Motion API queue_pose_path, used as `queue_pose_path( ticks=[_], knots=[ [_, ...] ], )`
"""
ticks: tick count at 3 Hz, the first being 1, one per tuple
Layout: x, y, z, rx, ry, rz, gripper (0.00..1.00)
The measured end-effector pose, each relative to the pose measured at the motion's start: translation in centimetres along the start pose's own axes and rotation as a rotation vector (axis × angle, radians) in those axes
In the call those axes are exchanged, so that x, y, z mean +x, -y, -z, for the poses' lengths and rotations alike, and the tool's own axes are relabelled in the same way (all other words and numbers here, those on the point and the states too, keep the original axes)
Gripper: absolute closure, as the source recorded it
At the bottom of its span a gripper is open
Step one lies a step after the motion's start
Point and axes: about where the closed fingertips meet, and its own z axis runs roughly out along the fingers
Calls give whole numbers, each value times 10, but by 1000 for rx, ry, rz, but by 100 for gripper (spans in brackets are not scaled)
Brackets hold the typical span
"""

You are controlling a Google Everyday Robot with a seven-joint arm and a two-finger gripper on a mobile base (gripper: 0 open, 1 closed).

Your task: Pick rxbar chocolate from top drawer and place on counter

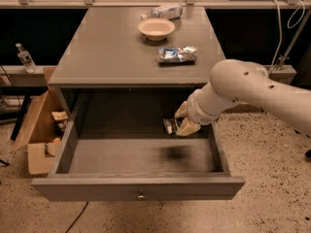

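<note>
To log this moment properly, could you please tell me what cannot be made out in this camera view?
In the camera view:
rxbar chocolate: right end covered by the hand holding it over the top drawer, right rear; lettering too small to read.
arm: base cut off by the right edge.
cardboard box: contents partly hidden behind the drawer's side wall.

The black rxbar chocolate (169, 125) hangs tilted above the open top drawer's (138, 188) floor near its right wall, pinched by the gripper (181, 122); the grey counter (116, 47) lies above the drawer.
</note>
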Motion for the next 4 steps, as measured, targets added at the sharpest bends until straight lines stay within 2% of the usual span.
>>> queue_pose_path(
  ticks=[1, 3, 4],
  knots=[
    [-6, 18, 44, 62, -6, 9, 100],
    [-12, 23, 51, 53, 19, -8, 100],
    [-49, 35, 89, 71, 86, 33, 100]
  ],
)
